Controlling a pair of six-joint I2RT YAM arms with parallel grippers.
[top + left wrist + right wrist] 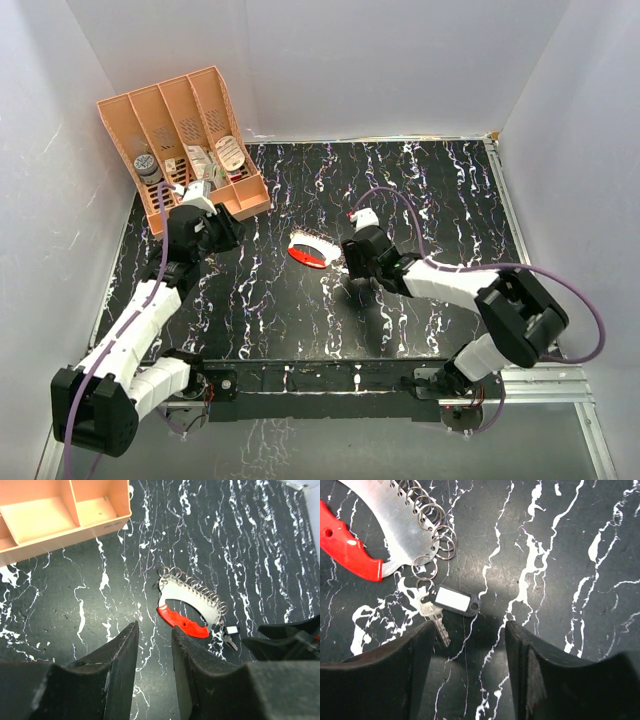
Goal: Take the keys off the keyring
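Since the key (435, 617) lies on the table (570, 555), hooked to the keyring's (385, 520) end, the half-open right gripper (469, 635) should pinch it while the narrow-gapped, empty left gripper (154, 636) pins the keyring.

I count two pincers of mine: one left pincer (153, 632) and one right pincer (470, 630). There is one keyring (390, 520), with small wire loops (432, 517) overlapping too much to count. There is one key (437, 622), one dark tag (456, 601), and one peach organiser (250, 205) with four long slots.
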